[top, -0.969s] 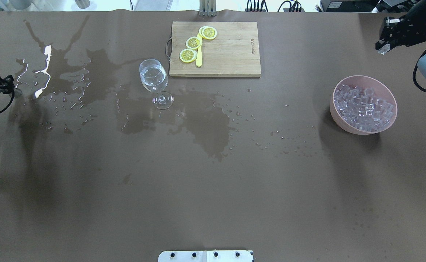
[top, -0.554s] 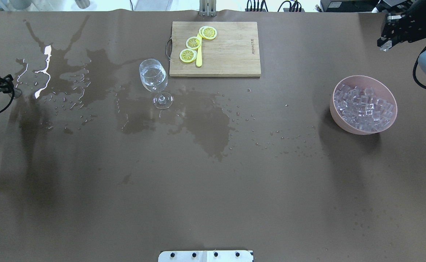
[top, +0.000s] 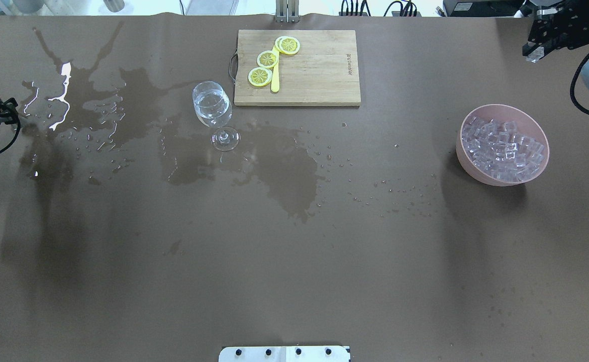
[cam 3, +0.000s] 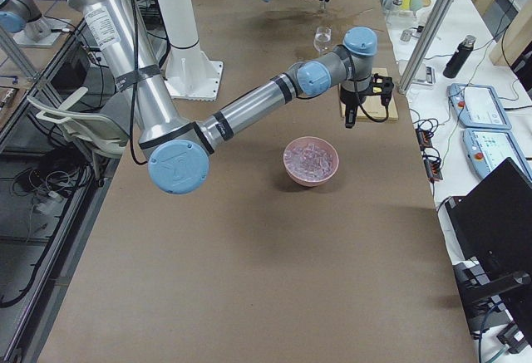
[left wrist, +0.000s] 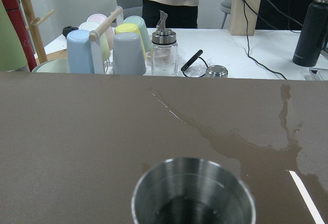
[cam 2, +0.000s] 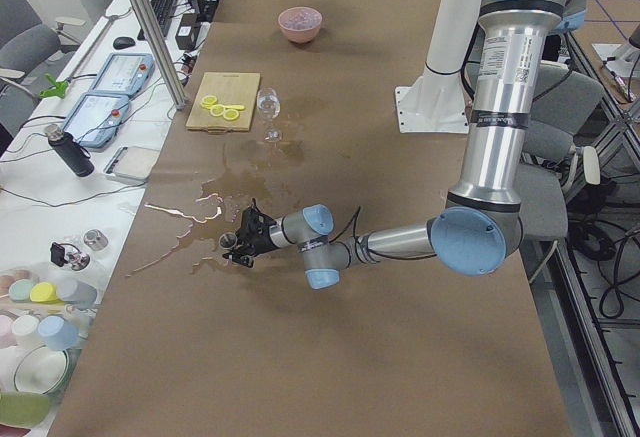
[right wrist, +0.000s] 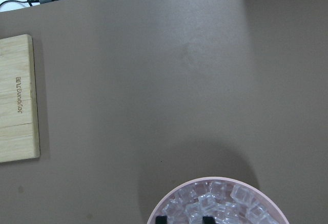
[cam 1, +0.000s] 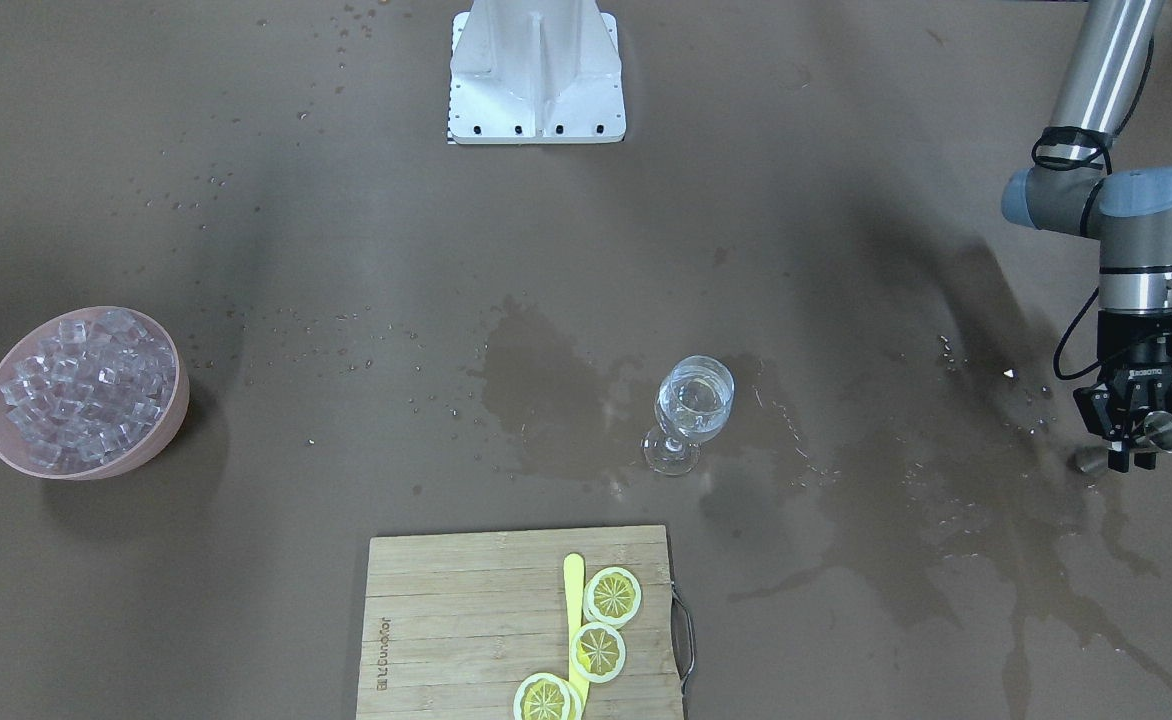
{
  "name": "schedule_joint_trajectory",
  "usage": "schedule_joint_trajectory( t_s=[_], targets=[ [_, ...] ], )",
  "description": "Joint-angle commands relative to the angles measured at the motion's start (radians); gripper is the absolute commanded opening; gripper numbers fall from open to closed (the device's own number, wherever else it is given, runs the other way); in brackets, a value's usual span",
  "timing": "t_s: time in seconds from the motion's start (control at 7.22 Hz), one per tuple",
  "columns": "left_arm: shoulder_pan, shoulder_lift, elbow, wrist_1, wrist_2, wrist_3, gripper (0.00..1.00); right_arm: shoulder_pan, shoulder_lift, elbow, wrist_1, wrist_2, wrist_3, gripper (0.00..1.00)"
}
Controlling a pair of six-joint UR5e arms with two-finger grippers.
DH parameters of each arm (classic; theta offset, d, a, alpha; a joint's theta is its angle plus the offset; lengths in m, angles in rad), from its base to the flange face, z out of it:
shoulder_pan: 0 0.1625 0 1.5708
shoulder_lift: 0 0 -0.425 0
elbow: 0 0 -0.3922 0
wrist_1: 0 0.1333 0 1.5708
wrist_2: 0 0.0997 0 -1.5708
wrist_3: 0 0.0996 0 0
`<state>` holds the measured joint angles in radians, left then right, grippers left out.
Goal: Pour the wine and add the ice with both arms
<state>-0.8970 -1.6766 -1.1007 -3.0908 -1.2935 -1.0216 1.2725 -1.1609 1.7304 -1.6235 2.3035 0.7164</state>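
Note:
The wine glass (top: 212, 105) stands upright left of centre with clear wine in its bowl; the front-facing view shows the glass (cam 1: 694, 400) too. My left gripper (cam 1: 1141, 445) hovers low at the table's left end, shut on a steel jigger (left wrist: 193, 196) that looks nearly empty. A pink bowl (top: 468, 166) on the right holds the ice (top: 503, 148). My right gripper (top: 533, 50) hangs high beyond the bowl, and a small whitish cube shows at its fingertips (right wrist: 161, 219). No ice shows in the glass.
A wooden cutting board (top: 319, 70) with lemon slices (top: 267, 59) lies behind the glass. Wet puddles (top: 284, 171) spread across the left and middle of the brown table. Cups and a glass bottle (left wrist: 165, 49) stand on a side table past the far edge, at the left.
The right gripper has moved up. The left gripper has shifted slightly farther from the robot with the jigger.

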Motion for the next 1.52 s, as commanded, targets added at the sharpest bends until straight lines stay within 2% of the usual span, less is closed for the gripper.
schedule_joint_trajectory(
  t_s=[0.0,0.28,0.69,1.11,1.25,1.38],
  targets=[
    [-0.002,-0.002,-0.001,-0.02,0.013,0.001,0.36,0.008,-0.013,0.008,-0.001,-0.009,0.0,0.09],
    [-0.005,0.0,-0.002,-0.055,0.025,0.009,0.3,0.001,-0.01,0.011,-0.001,-0.012,0.002,0.0],
    [-0.005,0.0,-0.03,-0.068,0.029,0.012,0.29,-0.008,-0.017,0.057,-0.001,-0.013,0.002,0.0],
    [0.001,-0.02,-0.077,-0.063,0.123,0.014,0.29,-0.021,-0.014,0.048,-0.003,-0.018,0.002,0.0],
    [0.001,-0.035,-0.108,-0.033,0.141,0.021,0.29,-0.021,-0.016,0.044,-0.003,-0.018,0.002,0.0],
    [0.001,-0.038,-0.192,0.082,0.143,0.047,0.29,-0.018,-0.014,0.043,-0.003,-0.018,0.002,0.0]
  ],
)
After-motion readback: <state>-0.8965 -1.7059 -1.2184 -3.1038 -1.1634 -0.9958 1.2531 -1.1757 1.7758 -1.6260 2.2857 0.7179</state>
